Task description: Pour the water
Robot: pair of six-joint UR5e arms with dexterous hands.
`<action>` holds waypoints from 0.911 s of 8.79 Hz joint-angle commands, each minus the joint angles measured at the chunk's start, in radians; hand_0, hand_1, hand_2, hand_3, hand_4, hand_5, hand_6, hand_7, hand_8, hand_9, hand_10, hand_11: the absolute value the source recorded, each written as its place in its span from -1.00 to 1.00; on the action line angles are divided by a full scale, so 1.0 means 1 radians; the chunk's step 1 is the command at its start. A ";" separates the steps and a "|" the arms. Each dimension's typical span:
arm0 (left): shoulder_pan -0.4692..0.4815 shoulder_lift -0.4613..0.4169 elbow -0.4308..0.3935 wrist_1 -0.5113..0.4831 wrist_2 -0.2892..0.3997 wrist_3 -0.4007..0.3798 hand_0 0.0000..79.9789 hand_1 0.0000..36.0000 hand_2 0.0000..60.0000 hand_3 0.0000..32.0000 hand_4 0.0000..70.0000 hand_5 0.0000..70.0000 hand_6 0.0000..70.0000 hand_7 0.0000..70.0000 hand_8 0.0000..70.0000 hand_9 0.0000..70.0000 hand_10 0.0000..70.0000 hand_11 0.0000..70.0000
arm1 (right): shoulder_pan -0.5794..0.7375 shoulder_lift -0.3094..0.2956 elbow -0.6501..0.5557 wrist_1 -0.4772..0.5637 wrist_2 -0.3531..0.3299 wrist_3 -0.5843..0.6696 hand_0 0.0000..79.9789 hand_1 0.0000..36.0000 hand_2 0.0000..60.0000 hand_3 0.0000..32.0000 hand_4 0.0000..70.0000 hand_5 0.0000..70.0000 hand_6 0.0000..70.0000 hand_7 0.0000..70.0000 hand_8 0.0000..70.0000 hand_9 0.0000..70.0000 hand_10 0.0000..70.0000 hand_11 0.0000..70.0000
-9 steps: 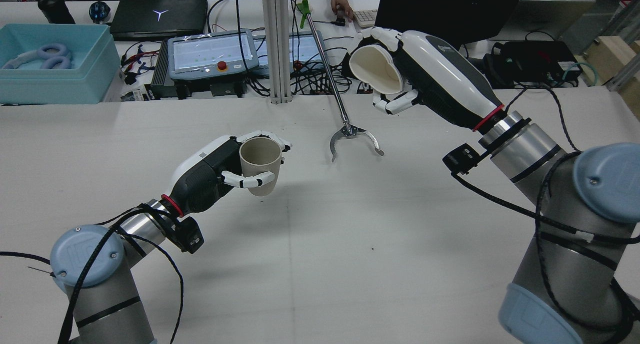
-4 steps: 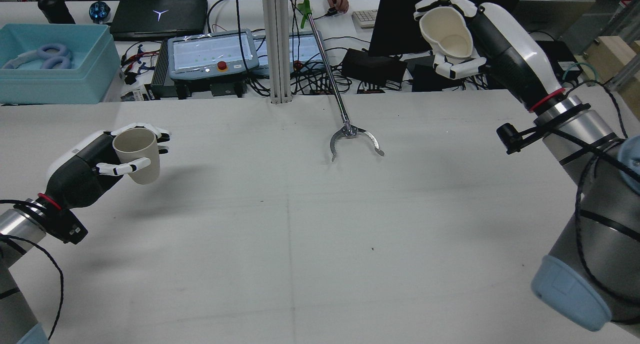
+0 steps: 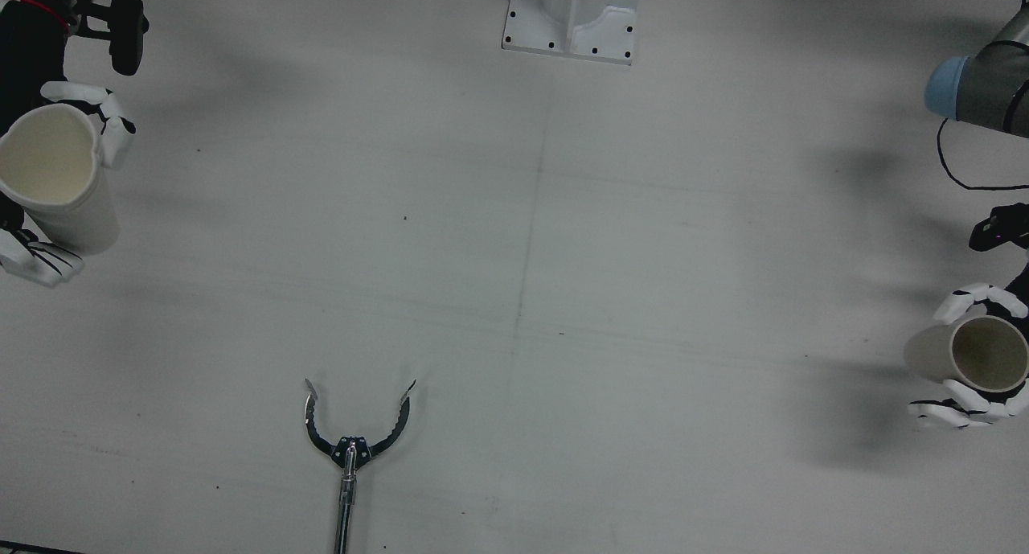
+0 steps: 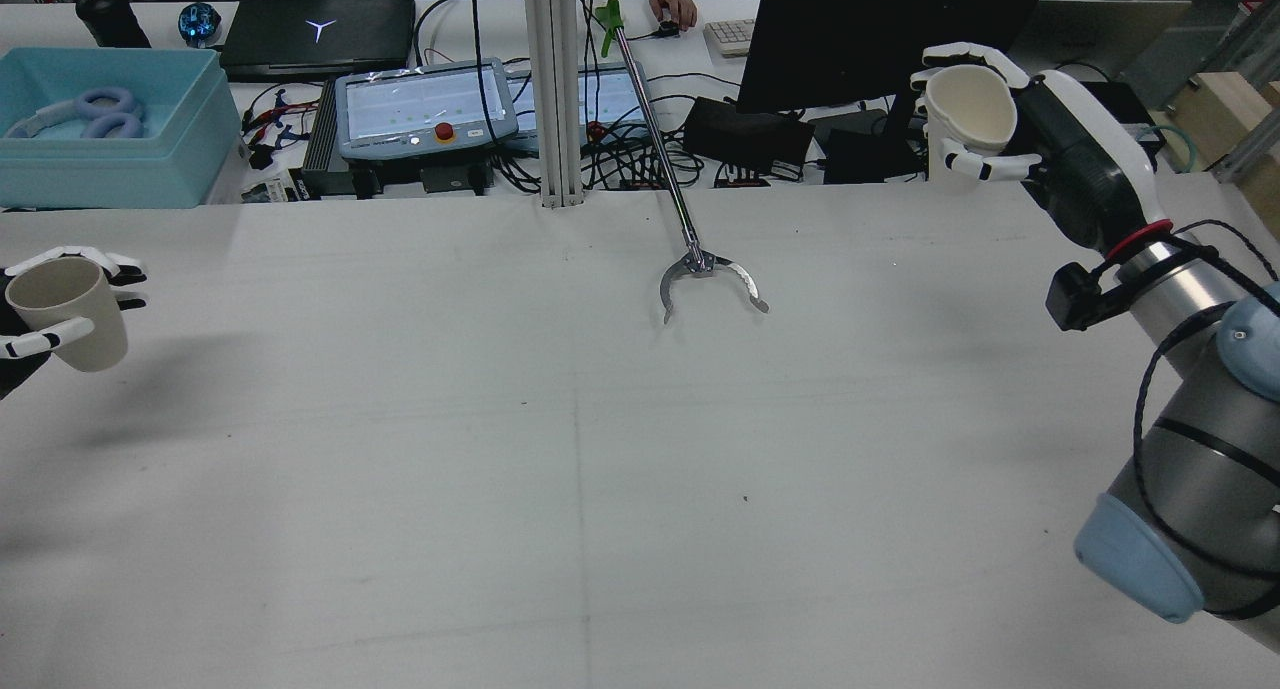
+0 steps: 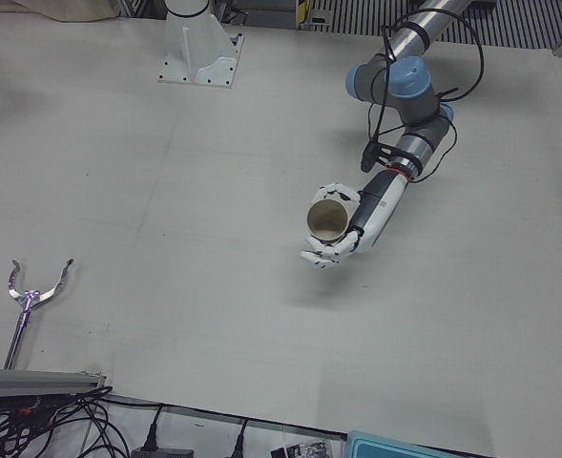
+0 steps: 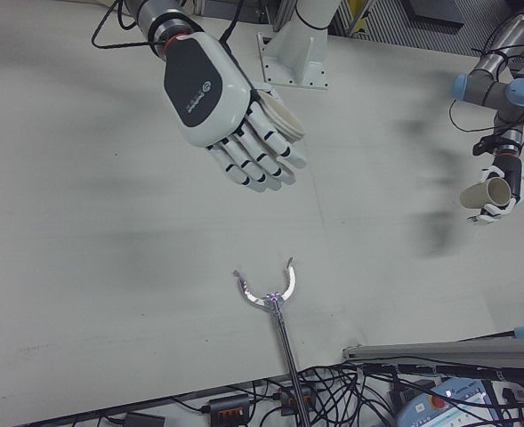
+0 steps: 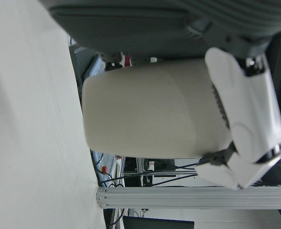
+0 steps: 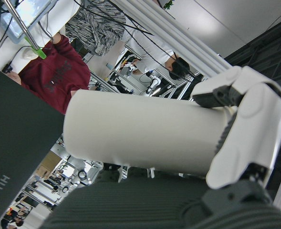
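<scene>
While both arms are spread far apart, a tan cup (image 4: 70,309) is held upright by the left hand (image 4: 20,319) at the table's (image 4: 600,449) left edge, above the top. A white cup (image 4: 965,114) is wrapped by the right hand (image 4: 1000,119), up high at the far right, approx. upright. A grabber tool (image 4: 700,269) is lying near the middle, jaws open, w/ a person's hand (image 4: 672,4) behind it.
</scene>
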 commanded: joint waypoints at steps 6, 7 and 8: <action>-0.097 0.145 0.177 -0.273 0.027 -0.002 0.09 0.04 0.80 -1.00 -0.31 0.25 -0.33 -0.10 -0.50 -0.24 -0.47 -0.21 | -0.011 -0.039 -0.211 0.188 -0.012 0.197 0.13 -0.05 0.30 -1.00 -0.88 -0.07 -0.35 -0.05 -0.36 -0.03 -0.24 0.14; -0.100 0.153 0.188 -0.282 0.027 -0.002 0.08 0.04 0.80 -1.00 -0.31 0.24 -0.33 -0.11 -0.50 -0.24 -0.47 -0.21 | -0.024 -0.039 -0.198 0.188 -0.014 0.194 0.14 -0.02 0.33 -1.00 -0.89 -0.07 -0.34 -0.05 -0.36 -0.03 -0.27 0.10; -0.117 0.163 0.213 -0.311 0.027 -0.001 0.08 0.03 0.80 -1.00 -0.31 0.23 -0.33 -0.11 -0.49 -0.24 -0.47 -0.21 | -0.059 -0.041 -0.188 0.186 -0.014 0.190 0.15 0.02 0.36 -1.00 -0.90 -0.07 -0.33 -0.06 -0.35 -0.02 -0.27 0.10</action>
